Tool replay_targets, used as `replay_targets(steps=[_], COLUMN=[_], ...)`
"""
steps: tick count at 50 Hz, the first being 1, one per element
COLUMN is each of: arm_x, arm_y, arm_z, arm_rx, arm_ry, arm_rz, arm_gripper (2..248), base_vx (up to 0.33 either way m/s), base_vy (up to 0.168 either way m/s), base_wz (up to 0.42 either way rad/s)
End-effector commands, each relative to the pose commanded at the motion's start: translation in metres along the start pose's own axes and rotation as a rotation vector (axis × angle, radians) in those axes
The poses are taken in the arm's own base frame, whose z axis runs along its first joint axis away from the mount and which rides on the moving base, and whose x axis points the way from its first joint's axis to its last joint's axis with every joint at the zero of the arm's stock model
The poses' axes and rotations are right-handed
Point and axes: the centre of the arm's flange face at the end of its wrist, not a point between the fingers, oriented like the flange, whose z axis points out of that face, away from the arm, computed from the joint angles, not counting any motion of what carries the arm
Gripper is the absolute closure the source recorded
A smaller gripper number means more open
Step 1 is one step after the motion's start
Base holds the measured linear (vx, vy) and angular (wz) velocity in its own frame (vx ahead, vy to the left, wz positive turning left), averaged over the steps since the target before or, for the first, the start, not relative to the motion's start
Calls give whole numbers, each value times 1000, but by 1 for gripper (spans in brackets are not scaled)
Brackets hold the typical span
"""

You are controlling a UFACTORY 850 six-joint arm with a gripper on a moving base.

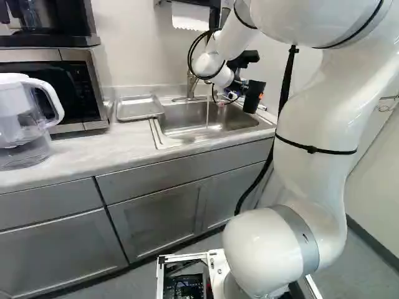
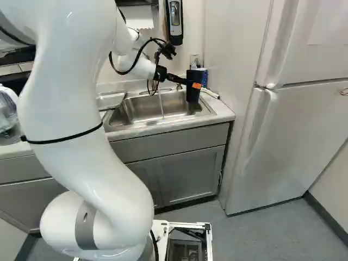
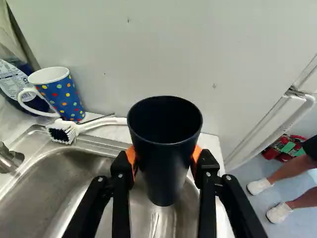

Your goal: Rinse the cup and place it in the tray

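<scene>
claw (image 2: 191, 82), one, black, two-fingered, mine: clamped on the cup, an orange pad pressed to its wall from either side. held at the upper middle of the right base view, on the end of my white arm (image 2: 76, 98).

cup (image 3: 165, 163), one, dark, plain, straight-sided: upright, mouth up, held over the sink, near the end of it closer to the fridge. i cannot tell how wet it is.

sink (image 1: 181, 124), one, metal: upper middle of the left base view, set in the counter (image 1: 93, 146). a thin stream of water (image 1: 207, 112) falls into it, apart from my cup.

tray (image 1: 138, 108), one, metallic: on the counter just beside the sink, upper left of the middle in the left base view.

mug (image 3: 64, 99), one, blue with coloured dots, white handle: beyond the sink, ahead of my claw and off to one side.

brush (image 3: 94, 125), one, white: lying between mug and sink, bristles by the sink's rim.

pitcher (image 1: 22, 121), one, clear: left edge of the left base view.

fridge (image 2: 293, 136), one, white: right side of the right base view.
</scene>
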Motion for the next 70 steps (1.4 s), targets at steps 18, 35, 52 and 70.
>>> replay_targets(steps=[18,35,52,70], arm_x=[5,23,36,49], arm_y=[2,5,6,4], arm_z=[-6,-22,-44,-62], arm_rx=[9,62,152,248], arm_ry=[0,1,-8,2], arm_rz=[13,49,78,86], arm_gripper=[127,127,127,127], base_vx=[0,0,0,0], base_vy=[0,0,0,0], base_wz=[0,0,0,0])
